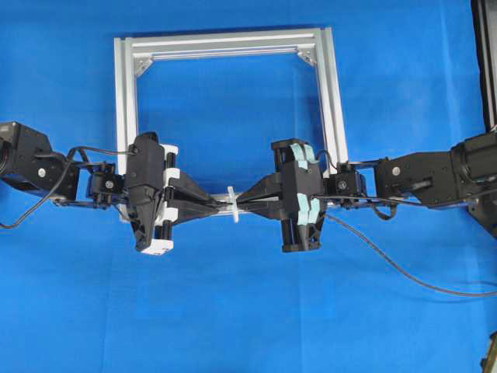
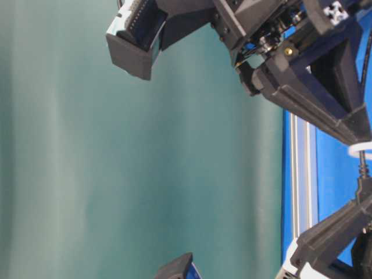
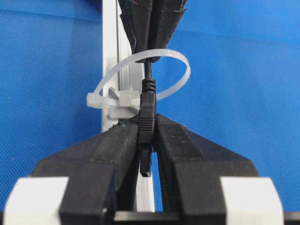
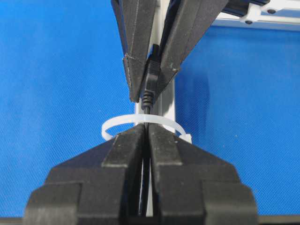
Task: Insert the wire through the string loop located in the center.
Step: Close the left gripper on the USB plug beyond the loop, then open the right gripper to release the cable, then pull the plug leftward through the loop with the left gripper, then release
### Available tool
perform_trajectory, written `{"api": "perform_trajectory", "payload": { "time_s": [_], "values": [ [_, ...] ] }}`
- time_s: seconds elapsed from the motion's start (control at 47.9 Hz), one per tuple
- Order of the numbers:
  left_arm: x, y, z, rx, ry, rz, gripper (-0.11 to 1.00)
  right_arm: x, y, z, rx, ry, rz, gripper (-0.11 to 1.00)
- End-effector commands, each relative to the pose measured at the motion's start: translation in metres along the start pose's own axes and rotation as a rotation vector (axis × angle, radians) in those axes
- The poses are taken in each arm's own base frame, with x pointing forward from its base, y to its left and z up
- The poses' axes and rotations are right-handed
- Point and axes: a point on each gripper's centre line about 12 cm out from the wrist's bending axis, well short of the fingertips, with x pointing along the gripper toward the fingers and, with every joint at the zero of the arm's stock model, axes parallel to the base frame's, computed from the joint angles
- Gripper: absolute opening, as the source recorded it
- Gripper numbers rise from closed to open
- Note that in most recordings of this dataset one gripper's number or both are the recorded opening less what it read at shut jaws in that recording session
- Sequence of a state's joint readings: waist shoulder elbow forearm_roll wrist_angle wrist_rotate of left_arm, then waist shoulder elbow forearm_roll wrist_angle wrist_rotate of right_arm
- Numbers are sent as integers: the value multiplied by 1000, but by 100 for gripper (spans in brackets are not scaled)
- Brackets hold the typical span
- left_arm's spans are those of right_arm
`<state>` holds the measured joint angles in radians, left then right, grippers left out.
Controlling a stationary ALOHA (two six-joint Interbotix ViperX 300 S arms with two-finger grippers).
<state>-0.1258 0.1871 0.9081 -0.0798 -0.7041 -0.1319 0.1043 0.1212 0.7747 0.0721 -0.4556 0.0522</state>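
Black wire (image 3: 149,75) running straight through the white string loop (image 3: 180,79), cord on the far side and dark plug (image 3: 146,115) on the near side in the left wrist view. Plug body pinched between the two black fingers (image 3: 110,150) of the left gripper (image 3: 146,136), jaws closed on it, plug tip poking back between the fingers. Cord just beyond the loop clamped by the right gripper (image 4: 146,133), jaws pressed together on the thin wire with hardly any gap. Loop standing as a round ring, tied by its small white head to the silver frame bar (image 3: 111,56) and sticking out crosswise from it. From overhead, loop (image 1: 232,203) sitting at the middle of the lower bar of the square aluminium frame (image 1: 124,116), the two grippers meeting tip to tip on either side of it, left gripper (image 1: 219,203) from the left, right gripper (image 1: 245,200) from the right. Rest of the wire (image 1: 404,272) trailing from the right arm down and off to the right across the blue table cover (image 1: 248,326). Light teal tape patches on the right gripper's body. Table-level view turned sideways, showing the loop (image 2: 361,150) as a white sliver at the right edge with the wire (image 2: 363,165) beside it, between dark gripper parts; little else readable there.
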Motion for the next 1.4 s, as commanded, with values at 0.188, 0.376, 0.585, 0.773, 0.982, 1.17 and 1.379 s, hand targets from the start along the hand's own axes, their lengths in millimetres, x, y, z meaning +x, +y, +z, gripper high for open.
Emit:
{"api": "perform_trajectory", "payload": {
  "time_s": [0.188, 0.376, 0.585, 0.773, 0.982, 1.17, 1.379],
  "values": [
    [-1, 0, 8, -3, -26, 0, 6, -1, 4, 10, -4, -21, 11, -2],
    [-1, 0, 8, -3, -26, 0, 6, 0, 3, 7, -4, 4, 8, 7],
    [-1, 0, 8, -3, -26, 0, 6, -1, 4, 6, -4, 9, 10, 66],
    [-1, 0, 8, -3, -26, 0, 6, -1, 4, 5, -4, 19, 9, 94],
    [-1, 0, 8, -1, -25, 1, 6, 0, 3, 4, -5, 22, 8, 95],
    [-14, 0, 9, -2, -31, -2, 6, -2, 3, 4, -5, 22, 7, 95],
    [-49, 0, 3, -1, -24, -11, 6, -3, 3, 4, -5, 21, 7, 95]
  ]
}}
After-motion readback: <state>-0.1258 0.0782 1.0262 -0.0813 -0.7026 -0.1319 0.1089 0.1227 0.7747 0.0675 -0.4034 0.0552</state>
